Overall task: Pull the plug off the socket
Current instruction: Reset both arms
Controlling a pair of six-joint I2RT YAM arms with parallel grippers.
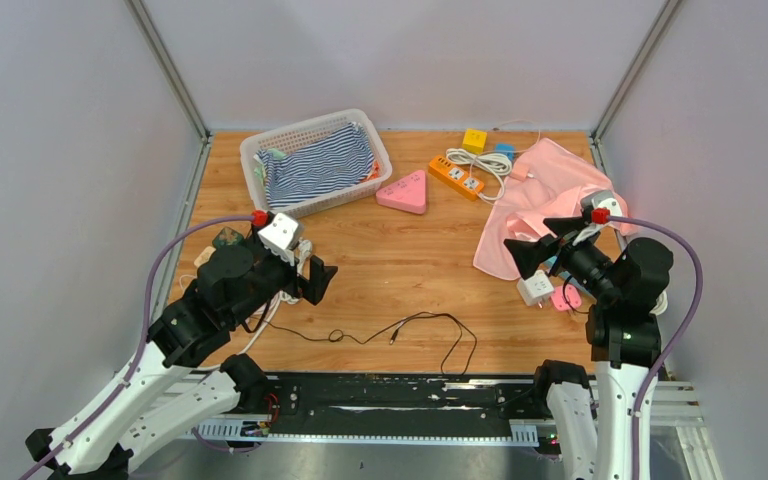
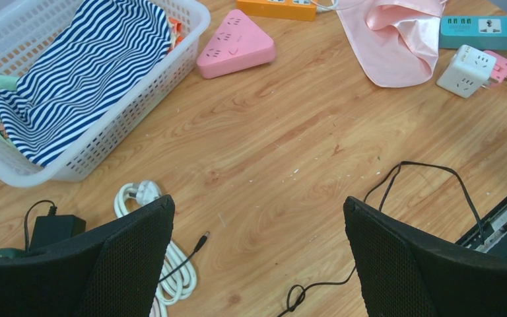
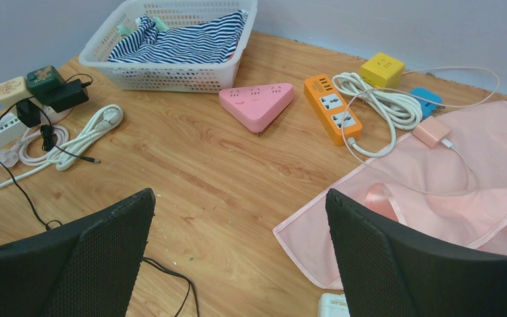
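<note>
black cable [image 1: 400,330]: a thin loose lead lies on the bench [image 1: 390,260] nearest the arm bases, between the two arms; an arm sweeping low could snag and drag it.
left hand [image 2: 259,203]: spread wide and empty, above the left side of the bench, well apart from the task's things; a reach across passes over the cable.
right hand [image 3: 239,195]: spread wide and empty, raised over the right side, with the socket well below it.
white cube socket [image 1: 535,288]: loose on the bench by the right arm, barely inside the right wrist view, so lining up on it looks hard.
pink plug [image 1: 564,298]: touches the cube's side; how deep it sits cannot be told.
main risk: the cube looks light and unfixed, so pulling the plug alone would likely drag or tip it instead of parting them; one hand probably has to brace it.
pink cloth [image 1: 545,200]: its edge lies near the cube; a finger could catch fabric instead.
orange power strip [image 1: 457,177]: farther back, with a white cord [image 1: 485,160] at it; it could be taken for the target.
</note>
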